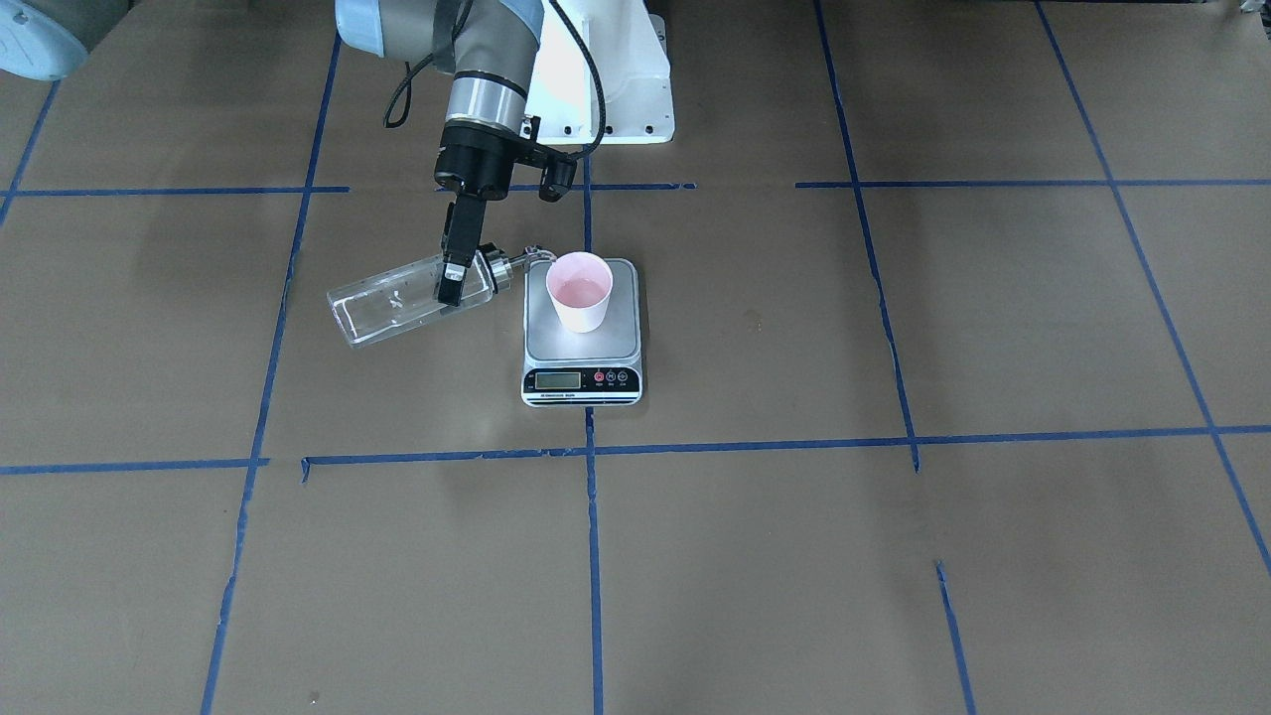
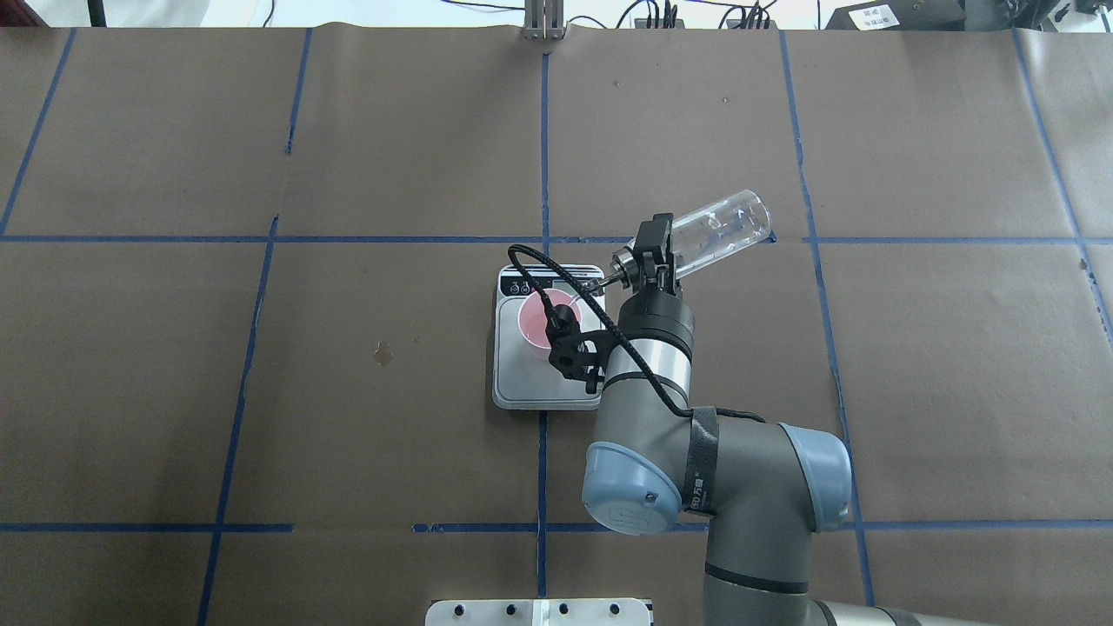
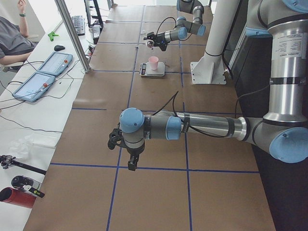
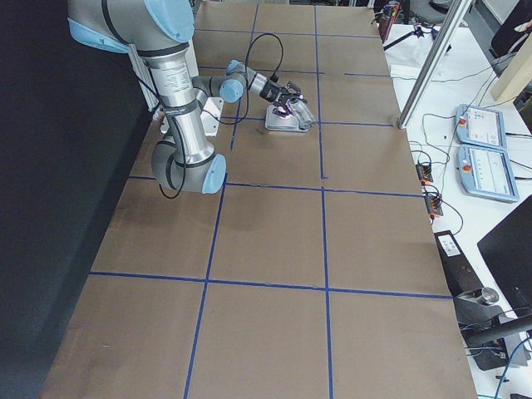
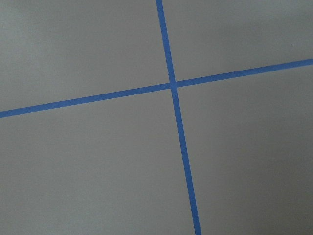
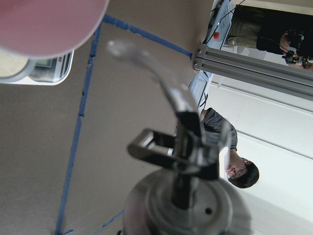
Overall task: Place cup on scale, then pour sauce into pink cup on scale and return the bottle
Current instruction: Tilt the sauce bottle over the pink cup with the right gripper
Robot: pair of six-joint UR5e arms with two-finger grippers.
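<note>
The pink cup [image 1: 580, 291] stands upright on the steel platform of the white scale [image 1: 581, 382]. My right gripper [image 1: 453, 278] is shut on the clear glass bottle [image 1: 397, 298] near its neck. The bottle is tilted almost level, and its silver spout [image 1: 536, 256] reaches the cup's rim. In the overhead view the bottle [image 2: 717, 228] points left at the cup [image 2: 532, 317], which the wrist cable partly hides. The sauce is barely visible. The right wrist view shows the spout [image 6: 146, 63] next to the cup's rim [image 6: 44, 24]. My left gripper [image 3: 132, 162] hangs over bare table far from the scale; I cannot tell whether it is open.
Brown paper with blue tape lines [image 1: 593, 556] covers the table. The white arm mount [image 1: 616, 89] stands behind the scale. A small stain [image 2: 383, 351] lies left of the scale. An operator's side table with tablets [image 3: 38, 82] runs along the far edge.
</note>
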